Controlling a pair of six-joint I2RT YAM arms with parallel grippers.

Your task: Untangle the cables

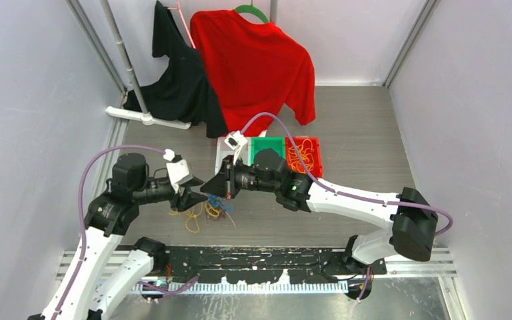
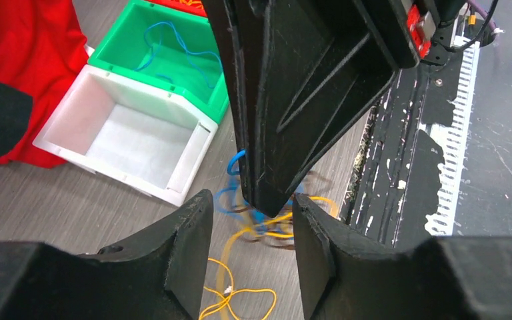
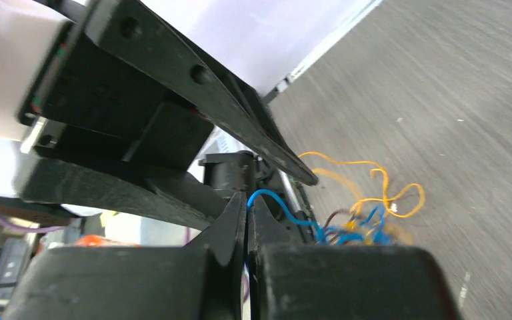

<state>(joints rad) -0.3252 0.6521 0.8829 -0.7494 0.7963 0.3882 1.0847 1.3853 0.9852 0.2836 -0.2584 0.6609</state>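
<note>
From above, the cables (image 1: 211, 211) are a small knot of thin strands hanging above the grey table (image 1: 367, 147), just in front of the arm bases' rail, and both claws meet over it, so their tips hide its middle. That view alone shows the whole setting: a white bin (image 1: 229, 143), a green bin (image 1: 267, 148) and a red bin (image 1: 319, 157) in a row behind the knot, with orange strands lying in the red one, and a red shirt (image 1: 253, 67) and a black garment (image 1: 177, 83) hanging at the back. The left wrist camera shows what the overhead view cannot. The left gripper (image 2: 251, 200) has its two fingers well apart with nothing held, and the right gripper (image 3: 247, 203) comes down from above with its tip in the gap, right over the tangle. It also shows a loose blue strand lying inside the green bin, while the white bin has nothing visible in it. The right wrist camera gives the grip itself: its fingers are pressed together, and a blue strand (image 3: 277, 202) arches out from the seam between them, so the claw is pinched on that wire. The tangle mixes blue and dark brown strands, knotted tight together. Orange-yellow loops (image 3: 373, 190) spread wider, flat on the table.
</note>
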